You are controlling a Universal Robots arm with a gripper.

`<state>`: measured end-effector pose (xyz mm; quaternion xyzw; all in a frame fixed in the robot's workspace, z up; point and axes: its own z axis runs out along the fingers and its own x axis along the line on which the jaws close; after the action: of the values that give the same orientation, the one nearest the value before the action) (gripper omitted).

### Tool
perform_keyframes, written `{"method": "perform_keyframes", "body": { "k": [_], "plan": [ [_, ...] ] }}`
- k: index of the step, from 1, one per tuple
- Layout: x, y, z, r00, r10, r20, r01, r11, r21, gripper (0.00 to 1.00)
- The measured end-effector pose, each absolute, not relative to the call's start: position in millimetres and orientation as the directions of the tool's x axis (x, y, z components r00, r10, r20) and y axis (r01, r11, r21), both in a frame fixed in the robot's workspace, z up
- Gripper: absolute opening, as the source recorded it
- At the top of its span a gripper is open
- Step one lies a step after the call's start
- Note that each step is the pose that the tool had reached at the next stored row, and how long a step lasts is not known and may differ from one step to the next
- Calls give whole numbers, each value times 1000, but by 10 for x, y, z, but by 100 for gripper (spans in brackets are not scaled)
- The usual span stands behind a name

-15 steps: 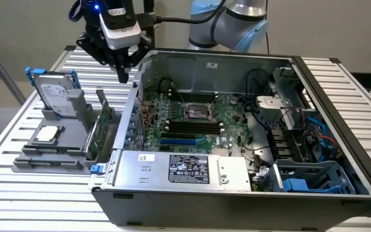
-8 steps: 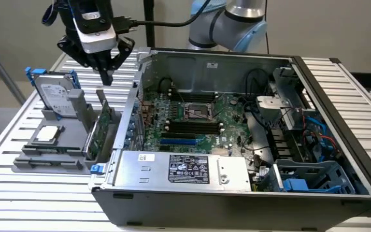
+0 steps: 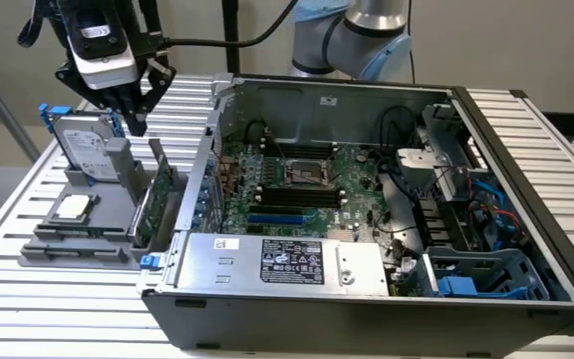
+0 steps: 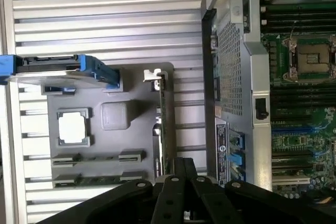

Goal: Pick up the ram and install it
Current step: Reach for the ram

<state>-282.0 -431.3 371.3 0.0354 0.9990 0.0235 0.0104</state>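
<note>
Slatted table (image 3: 8, 288), gray holder (image 4: 122, 142) (ram (image 4: 94, 178) inside), gripper (image 3: 131, 112) above.

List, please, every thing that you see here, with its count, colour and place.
table: one, silver, under everything.
tray: one, grey, on the table.
hard drive: one, silver and blue, upright in tray.
processor: one, silver, flat in tray.
expansion card: one, green, on edge in tray.
ram: one seen, green, flat in tray.
computer case: one, black, open, beside tray.
motherboard: one, green, inside case.
arm: one, grey and blue, behind case.
tool: one, black, shut, empty, above tray.
</note>
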Motion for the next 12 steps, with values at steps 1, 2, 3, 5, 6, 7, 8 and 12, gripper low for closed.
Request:
{"method": "perform_keyframes", "body": {
  "k": [1,2,3,5,6,7,8,12],
  "plan": [
    [-2865,-4316,3705,-997,71,-19,70,996,48,0],
    [-2910,-4320,3698,-997,71,-19,70,996,47,0],
    [-2955,-4323,3690,-997,71,-19,70,996,47,0],
    [-3046,-4329,3674,-997,71,-19,70,996,47,0],
    [-3091,-4332,3666,-997,71,-19,70,996,47,0],
    [-3136,-4335,3658,-997,71,-19,70,996,47,0],
    [-3183,-4339,3650,-997,71,-19,70,996,47,0],
    [-3364,-4351,3617,-997,71,-19,70,996,46,0]
  ]
}}
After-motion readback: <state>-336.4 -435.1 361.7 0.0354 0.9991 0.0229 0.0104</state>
